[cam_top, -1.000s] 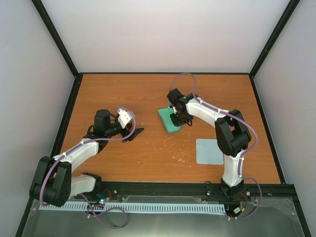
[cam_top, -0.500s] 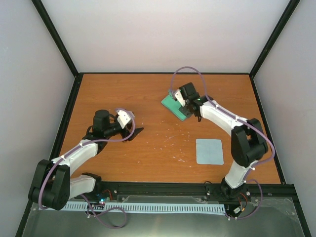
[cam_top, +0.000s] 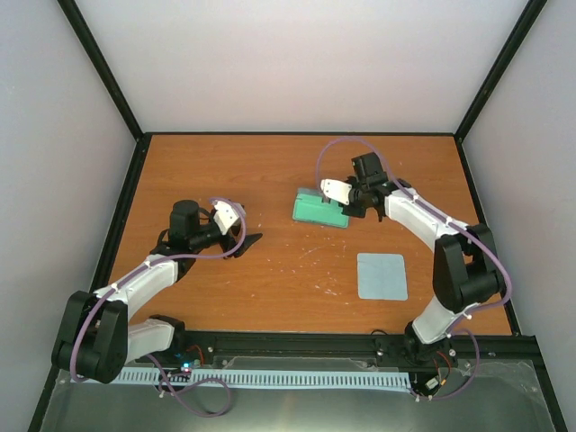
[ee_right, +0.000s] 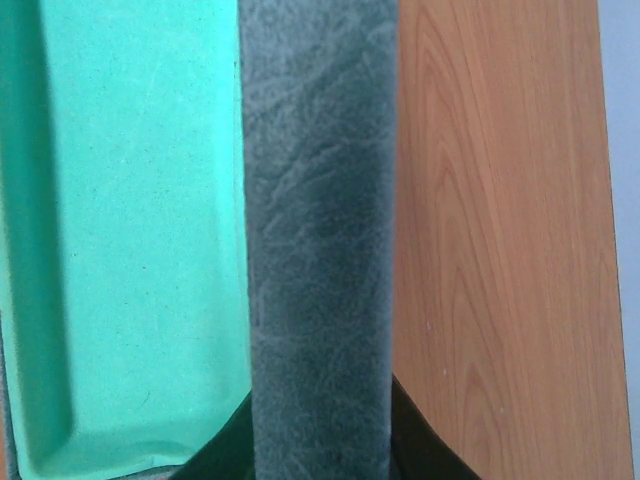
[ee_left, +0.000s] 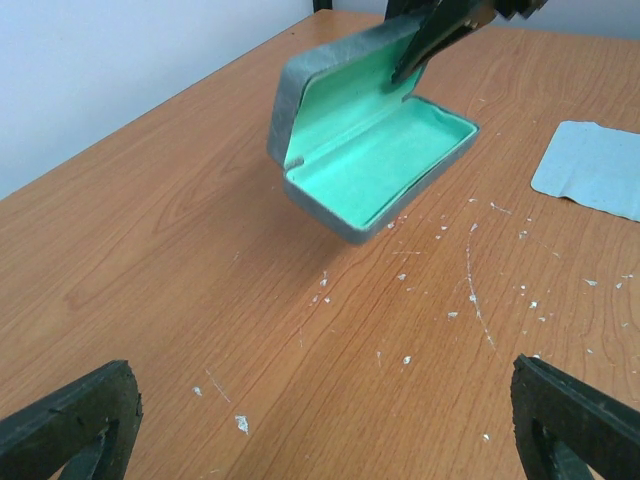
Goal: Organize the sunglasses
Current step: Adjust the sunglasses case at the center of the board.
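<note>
one open case in right claw; left claw spread.

Table seen from above, arms at the near edge. A case is right of centre toward the far side, open and tilted, hanging just clear of the surface. The right gripper is at the case's right end, clamped on its edge. A cloth lies flat, nearer than the case and to its right, apart from it. The left gripper is left of centre, well apart from the case, fingers spread
</note>
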Action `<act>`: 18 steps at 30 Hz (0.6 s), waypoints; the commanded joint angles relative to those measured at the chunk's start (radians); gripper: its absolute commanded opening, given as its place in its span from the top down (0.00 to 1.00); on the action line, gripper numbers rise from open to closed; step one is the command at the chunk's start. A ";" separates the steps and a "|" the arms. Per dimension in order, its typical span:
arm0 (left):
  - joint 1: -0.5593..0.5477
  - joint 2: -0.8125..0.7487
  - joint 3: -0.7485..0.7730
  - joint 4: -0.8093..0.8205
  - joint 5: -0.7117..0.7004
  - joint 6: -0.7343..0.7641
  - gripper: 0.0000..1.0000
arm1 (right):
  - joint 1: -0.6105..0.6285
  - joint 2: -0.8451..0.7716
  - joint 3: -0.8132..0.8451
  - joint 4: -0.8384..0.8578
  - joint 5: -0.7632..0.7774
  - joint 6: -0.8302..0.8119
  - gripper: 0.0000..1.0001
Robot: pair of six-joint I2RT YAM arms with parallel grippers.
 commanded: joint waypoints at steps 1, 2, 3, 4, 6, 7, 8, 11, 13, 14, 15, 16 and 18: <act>0.007 -0.007 0.015 0.012 0.011 0.006 0.00 | 0.000 0.039 -0.036 0.163 -0.053 -0.102 0.94; 0.007 -0.005 0.016 0.013 0.009 0.005 0.01 | 0.000 0.049 -0.045 0.193 -0.048 -0.109 0.94; 0.008 -0.003 0.017 0.013 0.007 0.004 0.01 | -0.002 0.064 -0.047 0.213 -0.043 -0.117 0.94; 0.008 -0.001 0.018 0.013 0.006 0.005 0.00 | -0.004 0.078 -0.045 0.227 -0.036 -0.124 0.94; 0.008 0.002 0.018 0.017 0.004 0.002 0.01 | -0.008 0.106 -0.032 0.246 -0.023 -0.134 0.94; 0.008 0.005 0.020 0.018 0.003 0.001 0.01 | -0.011 0.122 -0.020 0.243 -0.024 -0.139 0.94; 0.010 0.007 0.020 0.020 0.003 -0.001 0.01 | -0.016 0.141 -0.004 0.235 -0.024 -0.142 0.94; 0.010 0.015 0.024 0.022 0.003 -0.005 0.01 | -0.028 0.192 0.038 0.210 -0.033 -0.149 0.94; 0.010 0.020 0.027 0.022 0.003 -0.007 0.00 | -0.037 0.218 0.056 0.213 -0.040 -0.152 0.94; 0.010 0.023 0.028 0.021 0.003 -0.008 0.00 | -0.043 0.231 0.063 0.217 -0.041 -0.152 0.94; 0.010 0.026 0.030 0.022 0.003 -0.008 0.01 | -0.048 0.242 0.070 0.222 -0.042 -0.153 0.94; 0.010 0.029 0.032 0.023 0.002 -0.008 0.00 | -0.052 0.254 0.078 0.226 -0.043 -0.156 0.94; 0.011 0.037 0.037 0.025 0.001 -0.009 0.00 | -0.062 0.274 0.093 0.233 -0.048 -0.156 0.94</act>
